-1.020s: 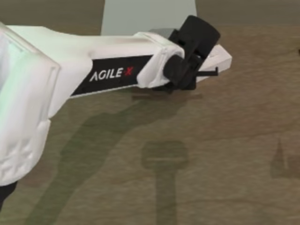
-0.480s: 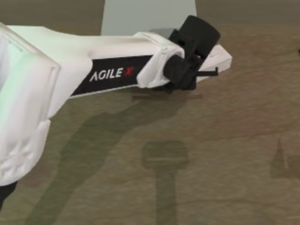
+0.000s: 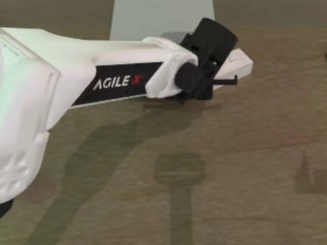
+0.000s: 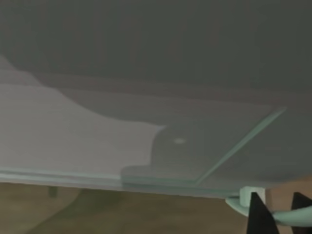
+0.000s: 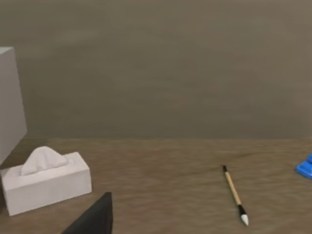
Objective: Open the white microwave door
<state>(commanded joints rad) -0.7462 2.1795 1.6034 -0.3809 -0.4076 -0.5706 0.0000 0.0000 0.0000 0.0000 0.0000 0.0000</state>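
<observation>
L arm (image 3: 76, 87) fills the top view's left side and reaches rightward across the table (image 3: 245, 153) to the microwave (image 3: 162, 18), which sits at the far edge near the middle, only a pale slab of its top showing. The left gripper (image 3: 225, 79) sits just past the microwave's front right corner, at the microwave door (image 3: 239, 61). A tissue box shows as a white strip set at a slant off the body toward the right and a bit toward the near side, long axis running along that slant. In the L wrist view the door's grey see-through window (image 4: 146, 97) fills most of the picture, its lower frame edge running across, with wood table below. Two dark fingertips (image 4: 258, 214) stand either side of the slim pale handle (image 4: 253, 195); jaws look closed around that bar, grasping it. R arm isn't in the top view; its wrist view shows a dark piece of the right gripper (image 5: 95, 217), jaw state can't tell. That view also has the white tissue box (image 5: 46, 180) just beside the microwave's side wall (image 5: 10, 102), a brush pen (image 5: 235, 194) lying on the table well apart, and a blue object (image 5: 305, 165) at the edge.
</observation>
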